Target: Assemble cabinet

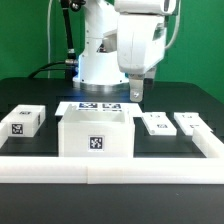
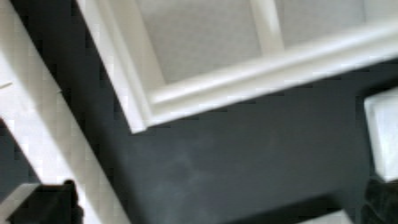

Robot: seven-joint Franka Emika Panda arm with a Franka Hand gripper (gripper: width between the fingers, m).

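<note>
The cabinet (image 1: 95, 133) is a white hollow box with its opening upward and a square tag on its front, standing mid-table. My gripper (image 1: 137, 92) hangs open just behind the box's back corner, toward the exterior view's right, clear of the table. In the wrist view the box's white rim (image 2: 187, 85) fills one corner. My gripper (image 2: 210, 208) has dark table and parts of white pieces between its two dark fingertips (image 2: 39, 205), which stand far apart. Nothing is held.
The marker board (image 1: 100, 106) lies behind the box. A small white tagged block (image 1: 24, 121) sits at the exterior view's left, and two flat tagged panels (image 1: 156, 123) (image 1: 188, 122) at its right. A white rail (image 1: 110, 165) runs along the front. The robot base (image 1: 100, 60) stands behind.
</note>
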